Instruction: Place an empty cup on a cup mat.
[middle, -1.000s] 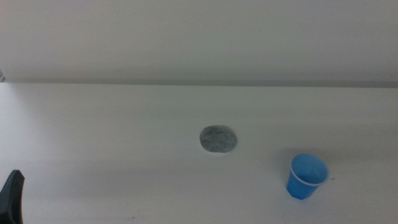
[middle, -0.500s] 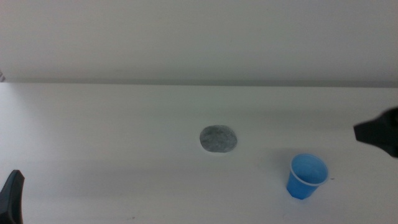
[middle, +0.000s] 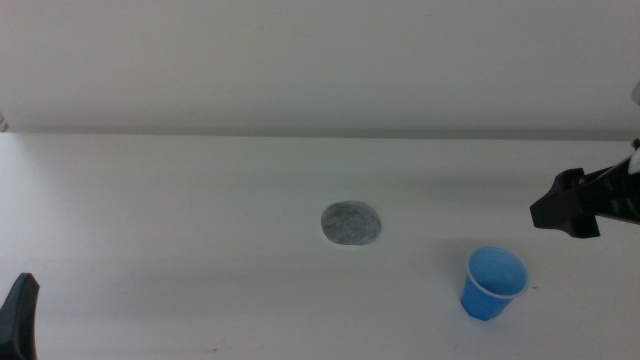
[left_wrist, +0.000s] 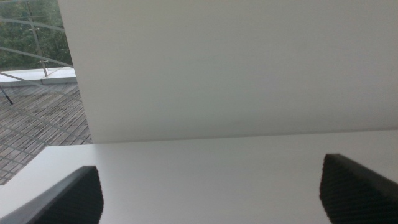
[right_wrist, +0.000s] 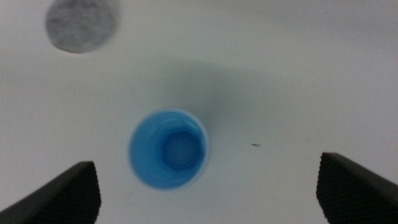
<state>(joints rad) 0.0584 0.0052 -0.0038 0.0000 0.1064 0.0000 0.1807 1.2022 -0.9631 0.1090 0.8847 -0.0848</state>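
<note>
The blue cup stands upright and empty on the white table at the front right. It also shows from above in the right wrist view. The grey speckled cup mat lies flat near the table's middle, left of the cup, and shows in the right wrist view. My right gripper has come in from the right and hovers above and to the right of the cup, its jaws wide open and empty. My left gripper waits at the bottom left corner, open, with nothing between its jaws.
A white wall rises behind the table's far edge. In the left wrist view a window with trees and a paved floor shows beyond the table's corner.
My right gripper has entered from the right edge and moved left toward the cup. The cup, the mat and the left gripper have not moved.
</note>
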